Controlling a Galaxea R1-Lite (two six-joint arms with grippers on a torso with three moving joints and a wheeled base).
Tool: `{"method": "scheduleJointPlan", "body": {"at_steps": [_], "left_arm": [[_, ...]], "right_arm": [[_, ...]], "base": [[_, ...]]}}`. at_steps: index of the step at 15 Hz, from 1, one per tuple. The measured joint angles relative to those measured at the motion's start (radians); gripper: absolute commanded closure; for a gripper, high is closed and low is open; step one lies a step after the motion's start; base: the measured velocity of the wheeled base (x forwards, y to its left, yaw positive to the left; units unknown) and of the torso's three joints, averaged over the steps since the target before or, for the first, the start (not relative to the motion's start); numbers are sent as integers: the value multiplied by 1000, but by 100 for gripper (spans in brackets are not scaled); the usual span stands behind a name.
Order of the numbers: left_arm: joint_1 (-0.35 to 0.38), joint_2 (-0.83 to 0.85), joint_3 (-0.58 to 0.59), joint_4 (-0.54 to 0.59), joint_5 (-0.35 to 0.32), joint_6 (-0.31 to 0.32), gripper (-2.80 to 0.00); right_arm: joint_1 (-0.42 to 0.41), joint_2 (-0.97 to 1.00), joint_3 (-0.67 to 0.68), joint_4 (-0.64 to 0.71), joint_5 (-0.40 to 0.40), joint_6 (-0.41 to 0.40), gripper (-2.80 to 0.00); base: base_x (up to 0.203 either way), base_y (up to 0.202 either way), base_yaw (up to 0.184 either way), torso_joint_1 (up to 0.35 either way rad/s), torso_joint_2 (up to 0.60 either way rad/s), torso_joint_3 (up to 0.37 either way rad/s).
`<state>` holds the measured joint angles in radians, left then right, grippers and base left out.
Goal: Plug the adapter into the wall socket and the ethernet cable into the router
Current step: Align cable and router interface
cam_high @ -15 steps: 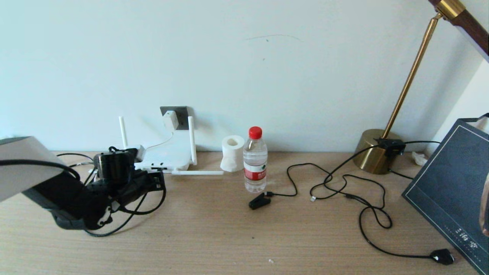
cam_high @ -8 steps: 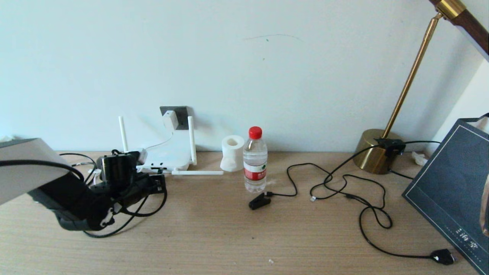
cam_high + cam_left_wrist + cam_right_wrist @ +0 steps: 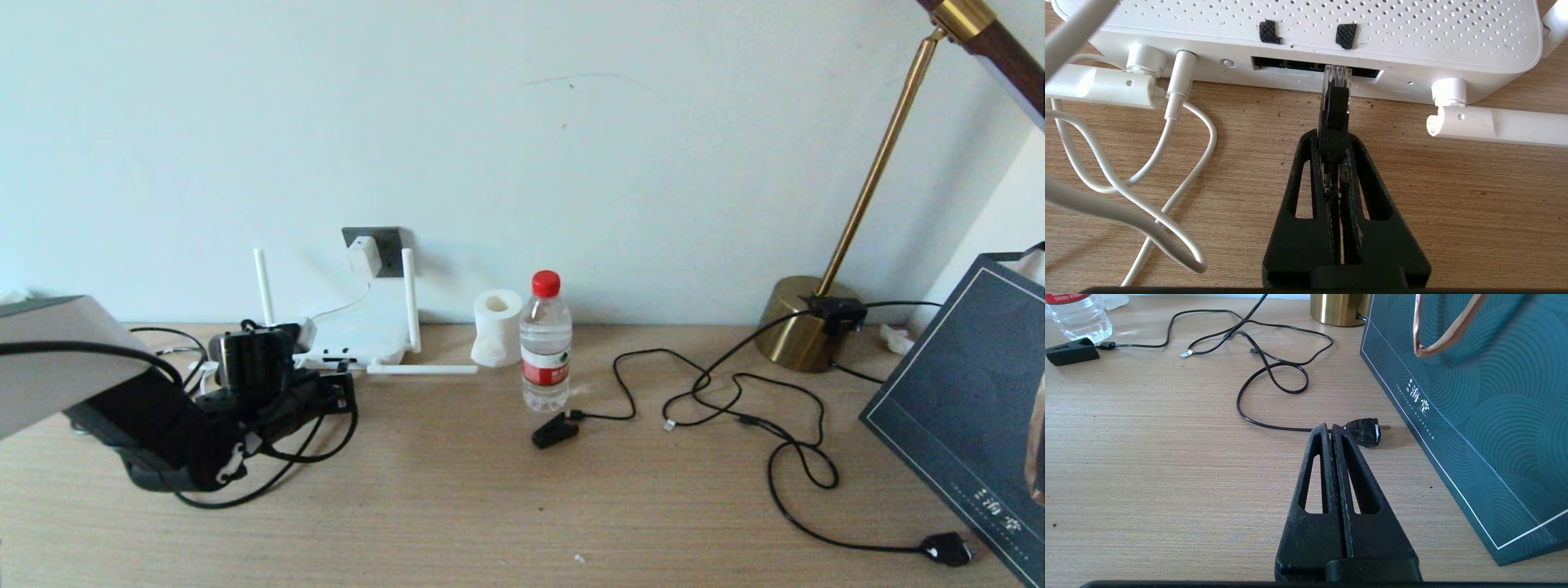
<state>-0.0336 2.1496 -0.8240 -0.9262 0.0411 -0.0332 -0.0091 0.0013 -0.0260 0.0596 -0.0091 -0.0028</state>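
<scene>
The white router (image 3: 359,339) lies at the back left of the desk, under the dark grey wall socket (image 3: 385,245). The white adapter (image 3: 365,255) sits in that socket, its thin cord running down to the router. My left gripper (image 3: 341,390) (image 3: 1334,141) is shut on the black boot of the ethernet cable (image 3: 1336,110). The clear plug tip (image 3: 1336,75) is at the mouth of the router's port strip (image 3: 1290,65); whether it is inside I cannot tell. My right gripper (image 3: 1331,428) hovers shut and empty over the desk's right side.
A water bottle (image 3: 545,343) and a tissue roll (image 3: 496,327) stand right of the router. Two router antennas lie flat. Black cords (image 3: 735,400), a clip plug (image 3: 553,429) and a flat plug (image 3: 947,549) lie mid-right. Lamp base (image 3: 804,322) and dark bag (image 3: 963,400) stand far right.
My left arm has stayed by the router with the ethernet plug in its grip. The right side is unchanged.
</scene>
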Motion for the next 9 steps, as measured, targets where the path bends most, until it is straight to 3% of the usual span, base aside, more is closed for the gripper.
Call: {"method": "scheduleJointPlan", "body": {"at_steps": [9], "left_arm": [[9, 2, -9, -1, -1, 0, 0]], "right_arm": [[0, 0, 0, 0, 0, 0, 0]], "base": [[0, 0, 0, 0, 0, 0]]}}
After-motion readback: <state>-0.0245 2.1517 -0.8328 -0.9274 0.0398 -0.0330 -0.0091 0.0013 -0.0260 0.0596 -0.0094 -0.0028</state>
